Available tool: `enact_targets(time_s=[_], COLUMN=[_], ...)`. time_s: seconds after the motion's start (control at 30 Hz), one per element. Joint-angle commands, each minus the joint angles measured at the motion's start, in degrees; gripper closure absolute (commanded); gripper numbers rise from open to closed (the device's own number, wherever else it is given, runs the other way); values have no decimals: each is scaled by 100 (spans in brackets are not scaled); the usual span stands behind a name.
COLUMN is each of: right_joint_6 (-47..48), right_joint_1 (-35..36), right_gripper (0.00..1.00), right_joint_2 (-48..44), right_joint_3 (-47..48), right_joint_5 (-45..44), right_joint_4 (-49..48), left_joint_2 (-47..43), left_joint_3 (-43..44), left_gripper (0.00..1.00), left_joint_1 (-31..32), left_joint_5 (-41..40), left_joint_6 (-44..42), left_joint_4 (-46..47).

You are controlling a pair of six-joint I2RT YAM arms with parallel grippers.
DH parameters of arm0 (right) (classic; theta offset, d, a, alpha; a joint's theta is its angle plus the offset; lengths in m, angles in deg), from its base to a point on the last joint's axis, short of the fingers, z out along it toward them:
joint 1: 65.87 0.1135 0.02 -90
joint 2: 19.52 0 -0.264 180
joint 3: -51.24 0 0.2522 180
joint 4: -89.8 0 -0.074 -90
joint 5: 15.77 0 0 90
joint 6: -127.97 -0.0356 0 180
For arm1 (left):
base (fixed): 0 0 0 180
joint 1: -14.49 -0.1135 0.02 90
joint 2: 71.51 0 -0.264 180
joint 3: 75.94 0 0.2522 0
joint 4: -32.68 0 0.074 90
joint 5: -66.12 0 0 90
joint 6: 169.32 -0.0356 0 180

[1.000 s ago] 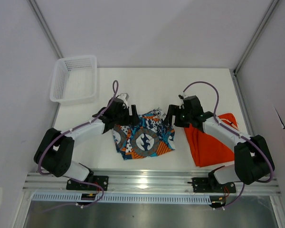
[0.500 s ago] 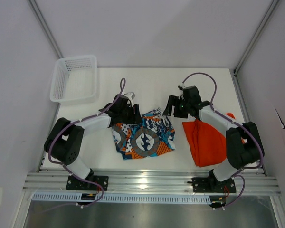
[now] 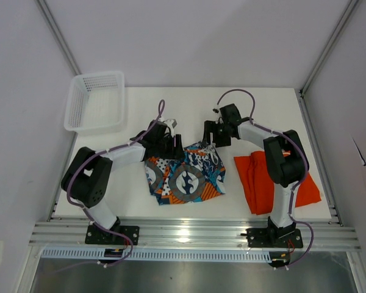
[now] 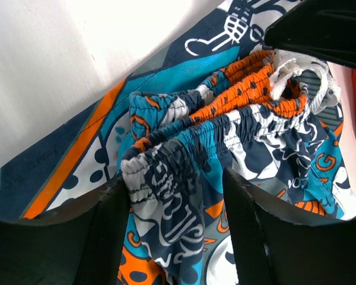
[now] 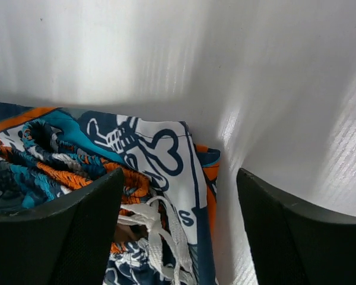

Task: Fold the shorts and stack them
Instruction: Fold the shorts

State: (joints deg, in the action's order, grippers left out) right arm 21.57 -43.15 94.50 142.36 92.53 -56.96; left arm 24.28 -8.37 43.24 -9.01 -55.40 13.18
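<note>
soft cloth, best taken at the waistband

the patterned shorts (image 3: pixel 186 174) lie crumpled in the middle of the table (image 3: pixel 189 104), with the elastic waistband (image 4: pixel 225 119) bunched at the far side; the orange shorts (image 3: pixel 305 186) lie flat at the right, apart from them and close to the near edge; both pairs are, i judge, light and limp, so they will sag and slide when lifted, and will not keep a fold unless laid down flat; the gathered waistband is the thickest and firmest part (the thin leg cloth would slip more easily), so it looks the best place to take hold, one corner for each arm; the left gripper (image 4: pixel 175 202) is spread apart with a waistband corner between its fingers, not pinched as far as i can see; the right gripper (image 5: pixel 175 237) is also wide apart and holds nothing, hanging over the other end near the white drawstring (image 5: pixel 157 228), which could snag; there is bare table behind the shorts for spreading; the white basket (image 3: pixel 96 101) stands at the far left corner, well apart; the near edge is close to the hem.
</note>
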Motion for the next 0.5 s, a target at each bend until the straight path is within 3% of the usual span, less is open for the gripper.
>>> enact_targets(time_s=[0.0,0.1,0.2,0.33,0.4,0.47], right_joint_6=[190,234,269,243,217,190], right_joint_1=[39,13,-31,-75,-84,-75], right_gripper=[23,40,47,74,85,89], right_joint_2=[182,235,217,235,226,209], right_joint_3=[191,218,122,16,-80,-168], right_joint_5=[41,138,226,314,332,332], right_joint_4=[161,126,-15,-199,-304,-454], left_joint_2=[185,405,511,389,370,414], left_joint_3=[324,508,588,386,333,359], left_gripper=[35,32,29,29,35,52], left_joint_1=[16,16,-1,-71,-115,-116], left_joint_5=[95,-28,-248,-213,-3,173], left_joint_6=[-90,-37,77,148,122,69], left_joint_4=[-138,-436,-683,-543,-385,-340])
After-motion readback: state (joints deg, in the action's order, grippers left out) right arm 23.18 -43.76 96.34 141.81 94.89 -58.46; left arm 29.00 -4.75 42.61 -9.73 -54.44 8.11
